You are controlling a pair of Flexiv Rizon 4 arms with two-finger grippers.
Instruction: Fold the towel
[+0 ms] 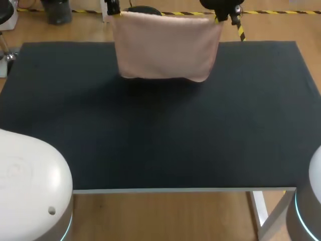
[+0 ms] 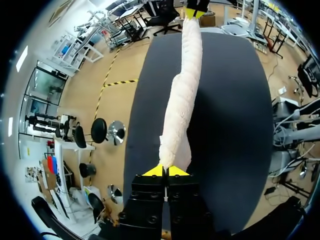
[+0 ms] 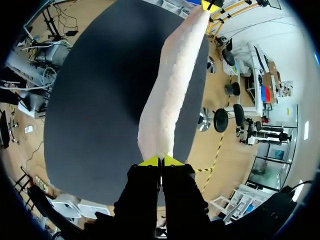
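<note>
Towel (image 1: 165, 47) is held up off the table (image 1: 160, 135), over its far edge, roughly mid-width. Left gripper (image 2: 165, 171) is pinching one top corner, yellow tips pressed together on the cloth. Right gripper (image 3: 161, 161) is the same on the other top corner, tips squeezed on the cloth. The top edge runs taut and about level between the two grippers. The rest hangs down as a flat pale-pink sheet with rounded lower corners. The lower edge sits low over the surface just inside the far edge, with its shadow directly beneath. Can't tell if it touches the surface. In each wrist view the towel shows edge-on, a narrow band running straight ahead from that gripper to the other arm's yellow tips, with the dark surface below it.
</note>
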